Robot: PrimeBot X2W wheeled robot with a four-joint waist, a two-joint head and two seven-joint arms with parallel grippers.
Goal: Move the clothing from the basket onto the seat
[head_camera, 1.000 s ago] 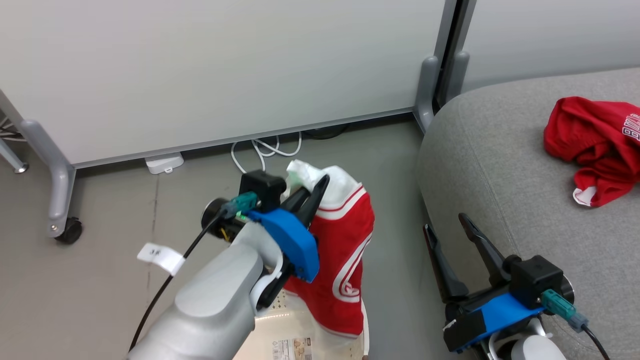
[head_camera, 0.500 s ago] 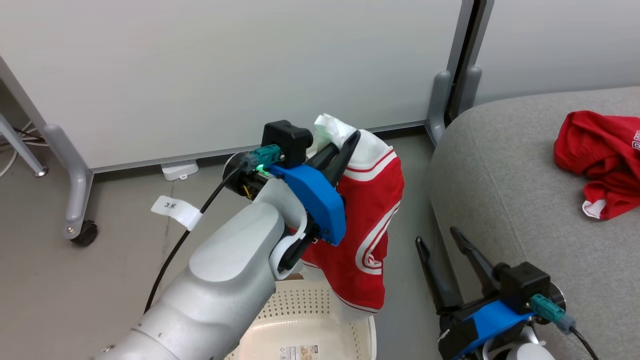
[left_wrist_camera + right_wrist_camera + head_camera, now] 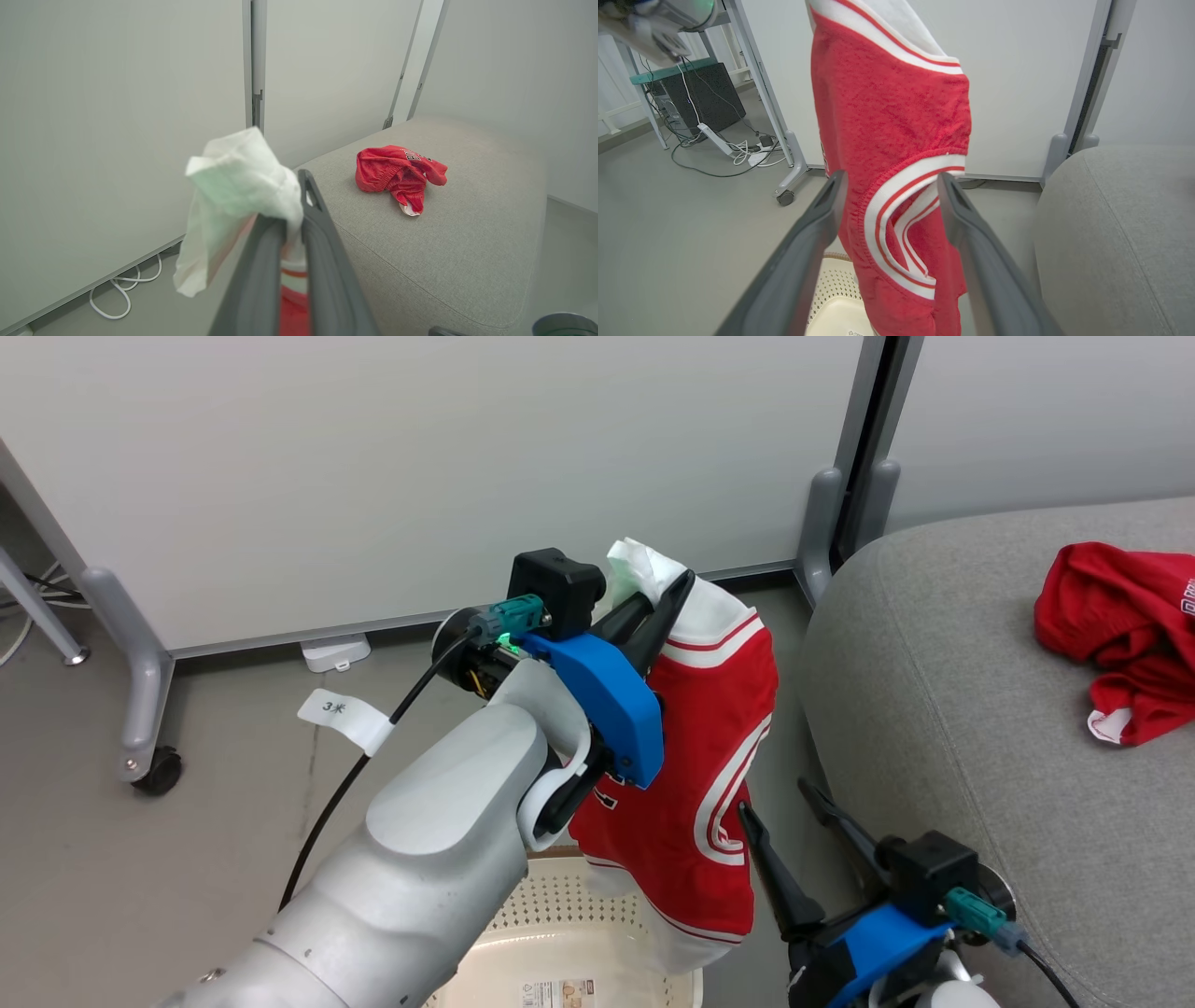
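My left gripper (image 3: 665, 600) is shut on the white top edge of a red and white garment (image 3: 709, 756) with striped trim, which hangs free above the cream basket (image 3: 579, 933). In the left wrist view the fingers (image 3: 322, 242) pinch the white fabric (image 3: 238, 182). My right gripper (image 3: 777, 800) stands open low beside the garment's lower part; in its own view the garment (image 3: 896, 116) hangs just beyond its spread fingers (image 3: 817, 219). A second red garment (image 3: 1111, 616) lies crumpled on the grey seat (image 3: 934, 709).
White partition panels stand behind on grey legs with a caster (image 3: 154, 770). A white power strip (image 3: 336, 651) lies at the panel's foot. Cables and a dark box (image 3: 705, 98) sit on the floor at the far left of the right wrist view.
The left arm has carried the hanging garment up out of the basket and to the right, toward the seat. The open right gripper has shifted left, close to the garment. The head camera shifted early on.
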